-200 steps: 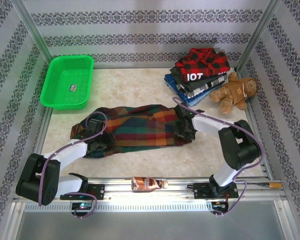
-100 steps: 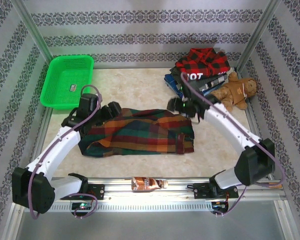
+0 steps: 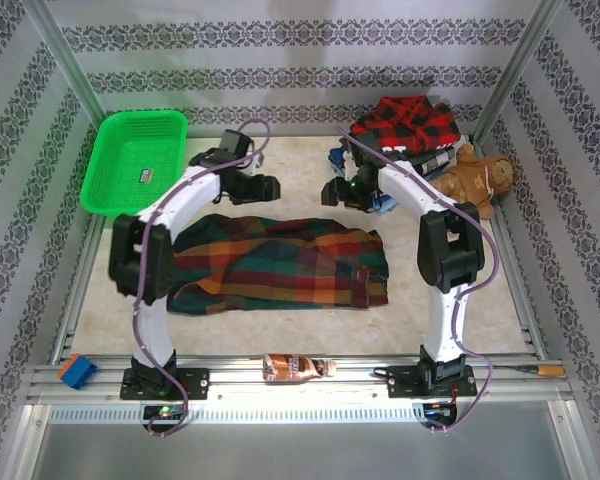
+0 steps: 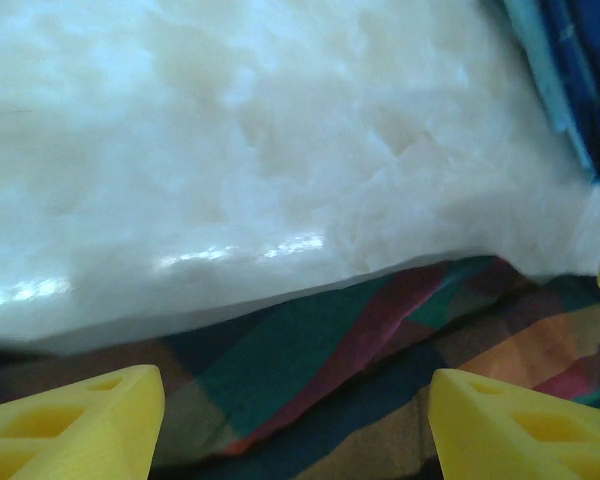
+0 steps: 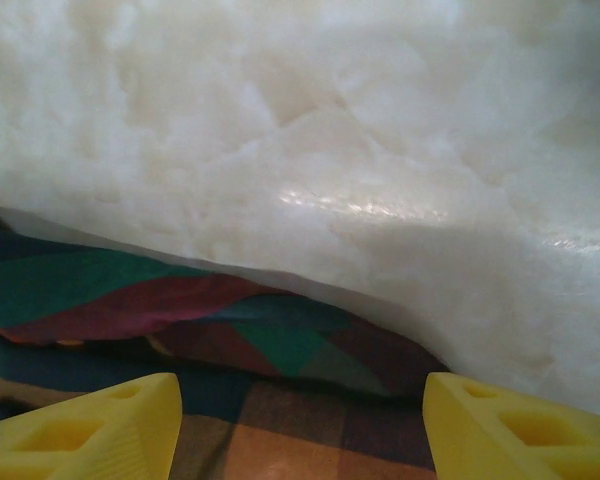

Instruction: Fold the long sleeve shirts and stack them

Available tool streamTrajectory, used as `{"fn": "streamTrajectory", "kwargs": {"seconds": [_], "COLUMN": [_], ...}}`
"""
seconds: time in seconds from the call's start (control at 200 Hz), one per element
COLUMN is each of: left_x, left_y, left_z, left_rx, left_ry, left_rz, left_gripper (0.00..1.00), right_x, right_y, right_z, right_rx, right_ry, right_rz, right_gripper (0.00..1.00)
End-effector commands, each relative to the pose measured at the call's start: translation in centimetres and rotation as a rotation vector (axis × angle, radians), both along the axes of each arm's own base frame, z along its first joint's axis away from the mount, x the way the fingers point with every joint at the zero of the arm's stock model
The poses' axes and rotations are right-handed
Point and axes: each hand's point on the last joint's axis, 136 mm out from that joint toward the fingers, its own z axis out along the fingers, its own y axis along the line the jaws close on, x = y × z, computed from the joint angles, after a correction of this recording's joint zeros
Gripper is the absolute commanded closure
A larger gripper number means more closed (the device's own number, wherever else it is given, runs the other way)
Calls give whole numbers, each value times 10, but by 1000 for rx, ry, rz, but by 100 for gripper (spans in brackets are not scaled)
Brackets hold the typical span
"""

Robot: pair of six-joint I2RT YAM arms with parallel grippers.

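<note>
We see the plaid shirt point(image 3: 280, 262) lying flat near the middle of the worktop point(image 3: 300, 165), gathered into a wide band that runs from left to right. Its orange, green, navy and red checks face up, and a small flap turns out at its near right corner.

The left gripper point(image 3: 255, 187) hovers just beyond the shirt's far edge, toward the left end. In the left wrist view its 2 yellow fingertips point(image 4: 70, 420) stand well apart with nothing between them, above the plaid cloth point(image 4: 380, 340) and the pale worktop beyond it.

The right gripper point(image 3: 340, 190) hovers beyond the far edge near the right end, close to the pile in the corner. In the right wrist view its fingertips point(image 5: 520, 420) are also spread wide and hold nothing, with the shirt's edge point(image 5: 180, 310) just below them.

The 2 grippers face each other across a bare strip of worktop.

In the far right corner sits the stack of shirts point(image 3: 410, 125), with a red-black check 1 on top. A teddy bear point(image 3: 477, 185) rests against its right side. A green basket point(image 3: 138, 165) stands at the far left. A brown bottle point(image 3: 298, 367) lies on the near rail, and a blue block point(image 3: 77, 369) sits at its left end.
</note>
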Motion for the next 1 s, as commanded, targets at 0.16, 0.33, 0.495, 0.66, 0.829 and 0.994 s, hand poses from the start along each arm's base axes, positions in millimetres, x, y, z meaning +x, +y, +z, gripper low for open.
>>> {"fn": "streamTrajectory", "kwargs": {"seconds": [0.16,0.33,0.495,0.66,0.829,0.994], "left_x": [-14,-16,-30,-39,-32,9], "left_y": [-54,-71,-90,-101,-97,-92], "left_z": [-39,-59,-77,-97,-108,-70], "left_rx": [51,47,22,21,72,126], "left_ry": [78,115,148,185,192,-5], "left_rz": [-353,-448,-542,-572,-551,-435], "left_gripper": [30,30,30,33,70,93], "right_x": [-29,-36,-39,-42,-46,-53], "right_y": [7,2,-4,-6,-10,-24], "right_z": [-30,-42,-50,-61,-72,-87], "right_rx": [77,49,36,25,10,-42], "right_ry": [123,153,164,188,208,247], "right_rz": [3,0,-20,-25,-38,-99], "right_gripper": [36,37,37,38,40,46]}}
